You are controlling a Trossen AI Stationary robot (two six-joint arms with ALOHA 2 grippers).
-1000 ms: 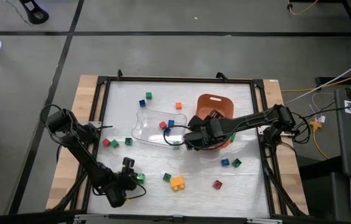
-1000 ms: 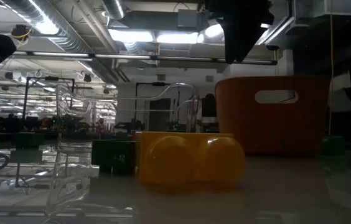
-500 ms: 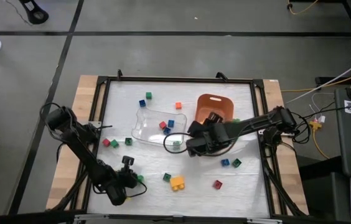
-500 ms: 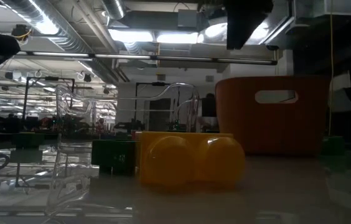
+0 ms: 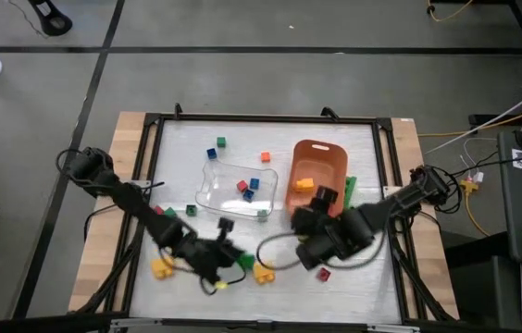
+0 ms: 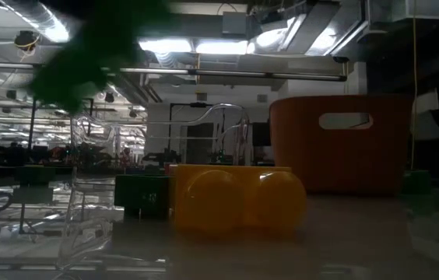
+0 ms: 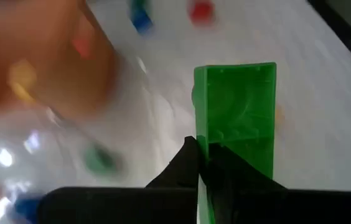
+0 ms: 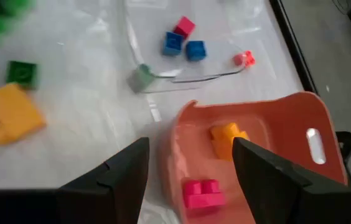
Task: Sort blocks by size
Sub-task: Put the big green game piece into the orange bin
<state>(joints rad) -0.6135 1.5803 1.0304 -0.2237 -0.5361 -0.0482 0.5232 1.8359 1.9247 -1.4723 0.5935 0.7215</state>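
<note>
My left gripper point(image 5: 229, 261) is shut on a long green block point(image 7: 234, 106), which hangs as a blur high in the low view point(image 6: 87, 54), above the table's near middle. My right gripper point(image 8: 191, 149) stands open in the air by the near end of the orange bin point(image 5: 316, 171), with nothing between its fingers. Inside the bin lie an orange block point(image 8: 228, 138) and a pink block point(image 8: 203, 193). The clear tray point(image 5: 233, 190) holds two blue blocks and a red block point(image 8: 183, 27). A yellow block point(image 5: 263, 273) rests on the table. My left gripper pinches one long side wall of the green block point(image 7: 199, 146) near its end. One finger point(image 7: 182, 163) lies outside the wall and the other over the hollow underside. The block is lifted clear of the table and sticks out beyond the fingertips, underside toward the wrist camera.
Loose small blocks lie around: another yellow one point(image 5: 162, 268) near the left edge, a red one point(image 5: 324, 274) near the front, green and blue ones point(image 5: 220, 143) at the far side. A black frame point(image 5: 261, 118) edges the table.
My left gripper has shut on the green block near the table's front left, lifted it clear and swung it toward the table's right. My right gripper, still open, has moved from over the tray and bin toward the near edge and risen.
</note>
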